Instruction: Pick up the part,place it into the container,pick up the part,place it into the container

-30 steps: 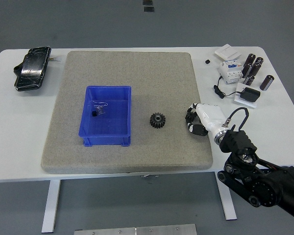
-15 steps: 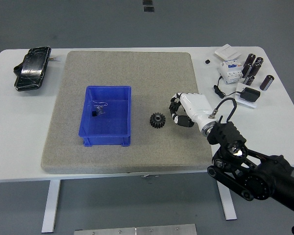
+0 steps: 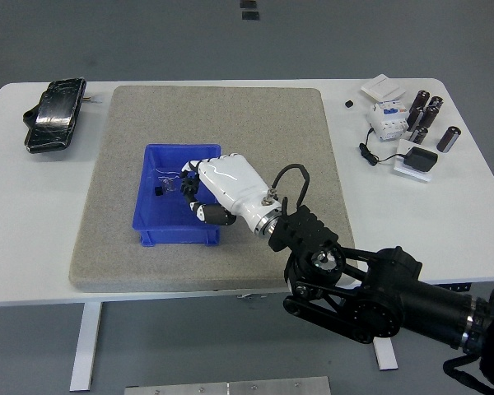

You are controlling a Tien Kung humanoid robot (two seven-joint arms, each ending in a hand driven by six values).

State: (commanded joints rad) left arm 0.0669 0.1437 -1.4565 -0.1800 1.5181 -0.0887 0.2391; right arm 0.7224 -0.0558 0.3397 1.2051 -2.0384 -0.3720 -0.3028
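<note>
Your right robot hand (image 3: 207,191) reaches from the lower right across the grey mat (image 3: 210,115) and hangs over the right half of the blue container (image 3: 160,156). Its fingers (image 3: 199,210) are curled, but you cannot tell whether they hold the black gear, which does not show anywhere on the mat. Inside the container, a small clear part (image 3: 170,183) lies near its middle, just left of the hand. On the white table (image 3: 469,206), a black pouch (image 3: 53,113) sits far left, and dark cylinders (image 3: 426,115) lie far right.
</note>
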